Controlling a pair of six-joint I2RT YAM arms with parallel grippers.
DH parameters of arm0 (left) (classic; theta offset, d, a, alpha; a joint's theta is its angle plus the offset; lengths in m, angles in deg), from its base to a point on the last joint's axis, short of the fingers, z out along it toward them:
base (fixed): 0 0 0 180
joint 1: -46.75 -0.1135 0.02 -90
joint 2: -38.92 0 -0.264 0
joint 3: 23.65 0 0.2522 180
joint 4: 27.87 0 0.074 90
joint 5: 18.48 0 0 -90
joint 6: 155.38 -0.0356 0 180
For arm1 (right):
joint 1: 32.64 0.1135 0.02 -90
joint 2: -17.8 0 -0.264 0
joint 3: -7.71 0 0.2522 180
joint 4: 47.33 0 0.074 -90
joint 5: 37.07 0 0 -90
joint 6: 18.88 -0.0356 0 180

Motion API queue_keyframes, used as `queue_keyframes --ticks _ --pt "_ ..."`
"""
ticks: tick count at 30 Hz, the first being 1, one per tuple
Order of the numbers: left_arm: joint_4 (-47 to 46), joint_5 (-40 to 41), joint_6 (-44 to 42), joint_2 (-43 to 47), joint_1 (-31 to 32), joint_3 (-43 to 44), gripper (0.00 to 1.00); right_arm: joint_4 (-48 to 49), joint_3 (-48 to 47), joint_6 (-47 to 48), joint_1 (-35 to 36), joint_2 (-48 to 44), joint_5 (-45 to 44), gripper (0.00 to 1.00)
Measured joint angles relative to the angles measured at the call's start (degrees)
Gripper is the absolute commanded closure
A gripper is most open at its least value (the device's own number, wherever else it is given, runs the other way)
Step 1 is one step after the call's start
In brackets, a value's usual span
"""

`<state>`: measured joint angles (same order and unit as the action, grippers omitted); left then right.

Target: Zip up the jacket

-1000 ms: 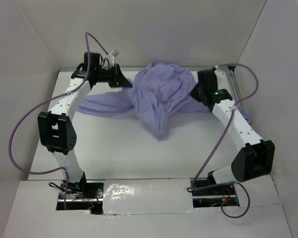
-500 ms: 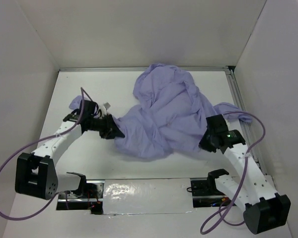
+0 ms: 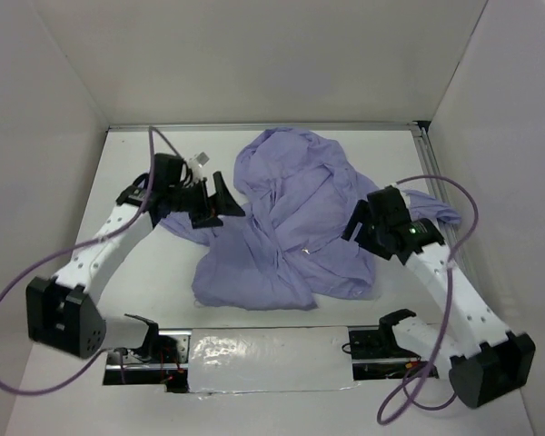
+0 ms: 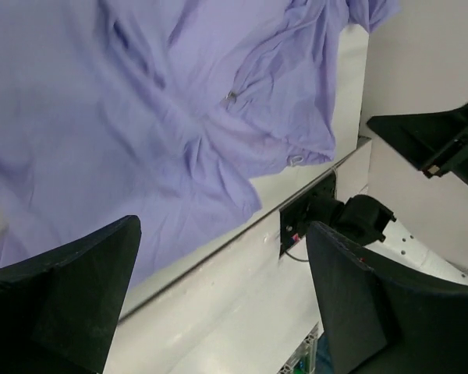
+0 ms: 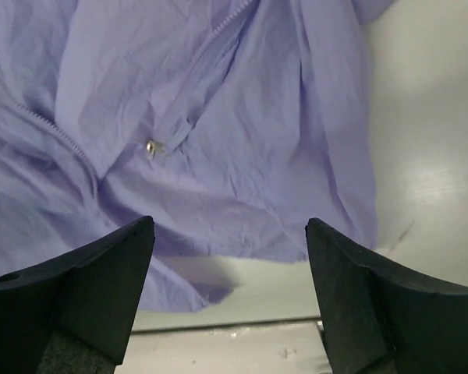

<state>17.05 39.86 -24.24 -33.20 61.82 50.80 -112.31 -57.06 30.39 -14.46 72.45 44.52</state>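
- Jacket (image 3: 291,218): lately pulled nearer, now dropped flatter between claws.
- Left claw (image 3: 223,198), right claw (image 3: 352,225): both agape, empty.
- Zipper pull (image 5: 152,146): exposed ahead of right claw; zipping not begun.

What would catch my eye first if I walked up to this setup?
A big crumpled lavender jacket sprawled across the middle of the white table grabs you first. Two white arms flank it, with the left gripper at its left edge and the right gripper over its right side, both open and holding nothing. Up close, a small metal zipper pull glints on the fabric.
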Motion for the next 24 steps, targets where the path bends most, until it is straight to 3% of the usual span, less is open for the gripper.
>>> queue_keyframes --ticks 7,16,24 --pt "-2.4 -0.6 -5.7 -29.8 3.7 23.2 0.01 9.0 -3.8 1.6 0.0 24.4 -2.3 0.15" --pt "0.9 -1.9 -8.0 -53.6 4.5 38.2 0.01 13.8 -8.9 3.2 -4.5 41.0 -0.7 0.15" --pt "3.5 -3.5 -7.8 -67.4 2.4 56.6 0.01 16.9 -17.4 6.4 -7.4 51.0 3.3 0.16"
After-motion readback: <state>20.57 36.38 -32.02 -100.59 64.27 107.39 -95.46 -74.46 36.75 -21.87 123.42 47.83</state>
